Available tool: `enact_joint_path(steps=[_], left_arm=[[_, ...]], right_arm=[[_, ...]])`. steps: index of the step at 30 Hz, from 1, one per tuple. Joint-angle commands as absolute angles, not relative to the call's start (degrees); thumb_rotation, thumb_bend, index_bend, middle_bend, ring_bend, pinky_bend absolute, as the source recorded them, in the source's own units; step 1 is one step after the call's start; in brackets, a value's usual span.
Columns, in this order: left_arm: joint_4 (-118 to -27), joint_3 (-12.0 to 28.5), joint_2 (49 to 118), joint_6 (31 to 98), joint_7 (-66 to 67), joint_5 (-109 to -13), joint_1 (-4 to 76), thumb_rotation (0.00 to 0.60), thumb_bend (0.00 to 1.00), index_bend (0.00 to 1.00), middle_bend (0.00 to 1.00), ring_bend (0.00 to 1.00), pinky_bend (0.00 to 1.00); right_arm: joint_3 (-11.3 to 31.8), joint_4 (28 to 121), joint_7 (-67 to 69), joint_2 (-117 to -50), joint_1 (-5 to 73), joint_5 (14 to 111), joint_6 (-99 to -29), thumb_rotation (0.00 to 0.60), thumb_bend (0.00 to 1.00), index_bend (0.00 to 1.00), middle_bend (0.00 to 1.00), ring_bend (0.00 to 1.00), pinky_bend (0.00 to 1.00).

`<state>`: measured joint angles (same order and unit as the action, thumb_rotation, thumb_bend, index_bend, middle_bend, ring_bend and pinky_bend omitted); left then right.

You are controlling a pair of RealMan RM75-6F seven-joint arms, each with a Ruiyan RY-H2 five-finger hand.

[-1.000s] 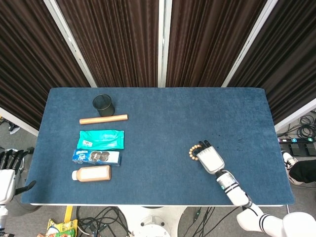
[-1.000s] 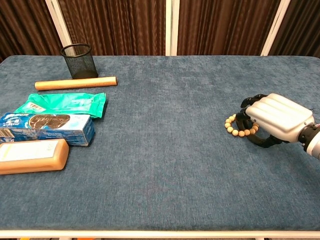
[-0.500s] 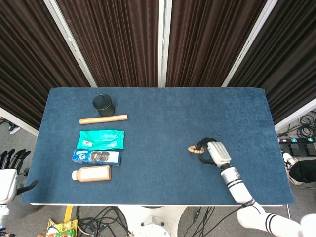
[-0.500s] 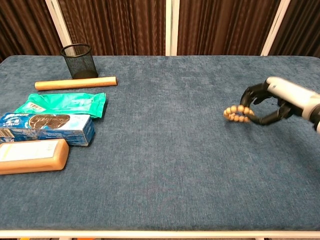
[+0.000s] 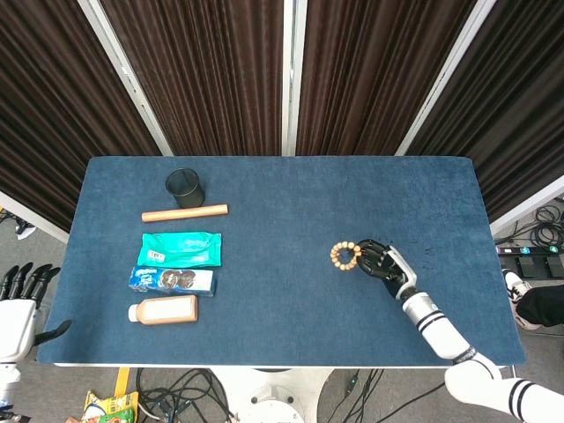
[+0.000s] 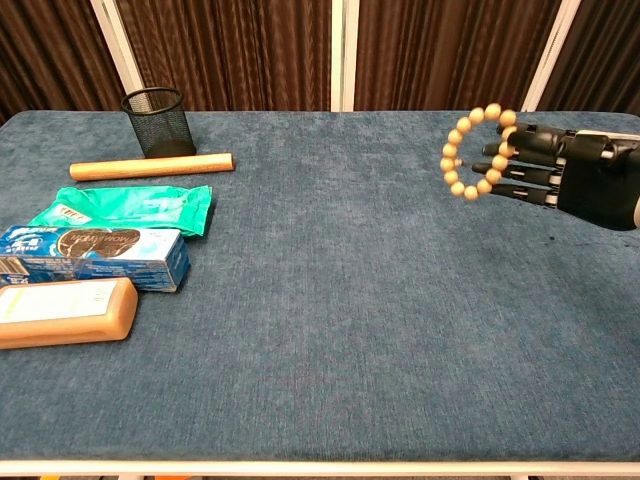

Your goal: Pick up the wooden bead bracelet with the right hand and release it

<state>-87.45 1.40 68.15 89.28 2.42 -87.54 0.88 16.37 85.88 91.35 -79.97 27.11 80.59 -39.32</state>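
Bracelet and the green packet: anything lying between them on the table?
Nothing: in the head view only bare blue cloth lies between the bracelet, held by the right hand, and the green packet.

Our right hand (image 6: pixel 560 172) is raised above the table at the right, palm turned toward the chest camera, fingers (image 5: pixel 373 256) stretched leftward. Our left hand (image 5: pixel 19 304) hangs off the table's left edge, fingers spread.

One wooden bead bracelet (image 6: pixel 473 152), one black mesh cup (image 6: pixel 160 121), one wooden rod (image 6: pixel 151 166). One green packet (image 6: pixel 127 209), one blue cookie box (image 6: pixel 92 255), one tan bottle (image 6: pixel 62 311), all on one table (image 6: pixel 330 330). Two robot hands: right robot hand (image 6: pixel 560 176), left robot hand (image 5: pixel 22 304).
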Motion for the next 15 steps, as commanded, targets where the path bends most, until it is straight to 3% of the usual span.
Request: enact_joint_path(steps=[1, 4, 12, 15], left_arm=[[-87.8, 1.4, 67.9, 89.2, 2.7, -87.6, 0.9, 0.6, 0.04, 0.17, 0.14, 0.03, 0.01], [-88.2, 1.2, 67.7, 89.1, 2.9, -87.5, 0.9, 0.6, 0.04, 0.17, 0.14, 0.03, 0.01], [-89.1, 1.1, 67.3, 88.3, 3.7, -87.4, 1.3, 0.6, 0.04, 0.18, 0.14, 0.03, 0.01], [-89.2, 1.1, 67.2, 88.1, 4.1, -87.5, 1.5, 0.6, 0.04, 0.18, 0.14, 0.03, 0.01]], right_arm=[[12.7, 84.7, 121.3, -76.7, 29.4, 95.6, -39.1, 0.6, 0.61, 0.59, 0.47, 0.23, 0.1], [8.7, 81.5, 131.1, -77.1, 31.8, 100.4, -43.6, 0.6, 0.59, 0.57, 0.47, 0.22, 0.09], [1.4, 74.0, 140.7, -79.9, 37.2, 104.3, -51.5, 0.596, 0.37, 0.49, 0.47, 0.21, 0.06], [0.5, 72.2, 138.4, -81.4, 37.6, 103.7, -54.4, 0.497, 0.3, 0.46, 0.47, 0.19, 0.03]])
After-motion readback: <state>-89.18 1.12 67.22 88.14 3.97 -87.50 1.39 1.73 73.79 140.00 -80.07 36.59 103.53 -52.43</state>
